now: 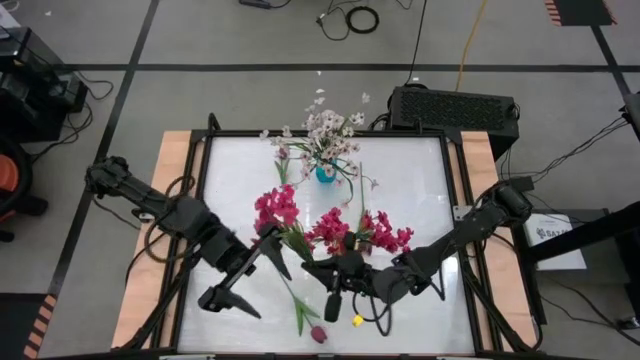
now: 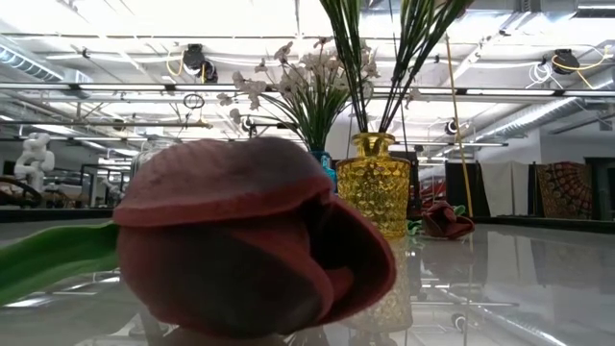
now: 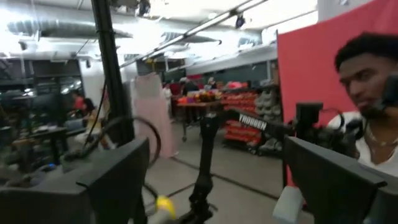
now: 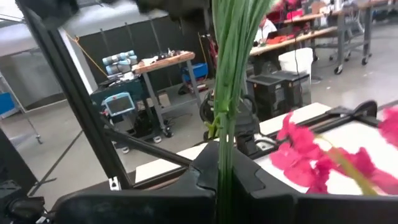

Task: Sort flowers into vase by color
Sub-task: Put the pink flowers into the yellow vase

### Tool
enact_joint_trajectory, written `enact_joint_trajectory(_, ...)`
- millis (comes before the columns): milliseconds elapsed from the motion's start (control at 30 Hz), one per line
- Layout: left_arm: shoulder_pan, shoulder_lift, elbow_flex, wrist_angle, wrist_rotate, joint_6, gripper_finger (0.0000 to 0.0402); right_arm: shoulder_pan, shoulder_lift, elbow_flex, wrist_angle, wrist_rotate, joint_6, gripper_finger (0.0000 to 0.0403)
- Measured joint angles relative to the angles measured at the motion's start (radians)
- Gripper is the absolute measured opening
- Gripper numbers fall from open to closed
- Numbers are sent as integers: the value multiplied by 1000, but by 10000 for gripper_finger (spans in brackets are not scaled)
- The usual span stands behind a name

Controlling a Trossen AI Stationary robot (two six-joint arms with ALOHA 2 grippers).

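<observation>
Magenta flowers [image 1: 330, 228] fan out over the middle of the table. In the low view green stems [image 2: 357, 67] rise out of a yellow vase [image 2: 375, 187]. My right gripper [image 1: 325, 272] is shut on a bundle of green stems [image 4: 227, 93] just below the blooms. My left gripper [image 1: 268, 295] hangs open beside them toward the table's left, with nothing between its fingers [image 3: 118, 180]. White-pink sprays [image 1: 325, 130] stand in a blue vase [image 1: 325, 173] at the far edge. One maroon tulip [image 1: 318, 333] lies on its side at the near edge, and a second tulip [image 2: 447, 219] lies past the yellow vase. My right gripper pinches several green stems together [image 4: 222, 163] between its two fingers [image 4: 252, 177]. The fingers come in level from the table's right and lie across the stems. The bundle stands upright through the hold, with the magenta blooms above. Its lower ends are hidden below the fingers.
A black box [image 1: 455, 108] sits beyond the table's far right corner. A small yellow object [image 1: 357, 320] hangs on my right arm's cable. A person [image 3: 373, 93] shows in the room in the left wrist view.
</observation>
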Motion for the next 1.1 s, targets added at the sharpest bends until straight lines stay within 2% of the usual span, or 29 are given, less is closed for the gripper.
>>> enact_joint_trajectory(100, -36, -10, 0, -31, -30, 31, 396, 15, -22, 0, 0, 25, -33, 0)
enact_joint_trajectory(300, -83, -11, 0, -53, -67, 31, 397, 33, -55, 0, -1, 77, -104, 0)
enact_joint_trajectory(633, -136, -10, 0, -13, -85, 114, 391, 33, -62, 0, -45, 73, -119, 0)
enact_joint_trajectory(733, -134, -10, 0, -17, -84, 88, 355, 28, -62, 0, -42, 74, -127, 0)
enact_joint_trajectory(967, -134, 8, 0, -37, -84, 55, 225, 11, -62, 0, -42, 75, -152, 0)
enact_joint_trajectory(1033, -134, 21, 0, -31, -84, 57, 203, 6, -62, 0, -42, 76, -163, 0)
enact_joint_trajectory(1100, -134, 37, 0, -25, -90, 68, 198, 6, -62, 0, -42, 76, -173, 0)
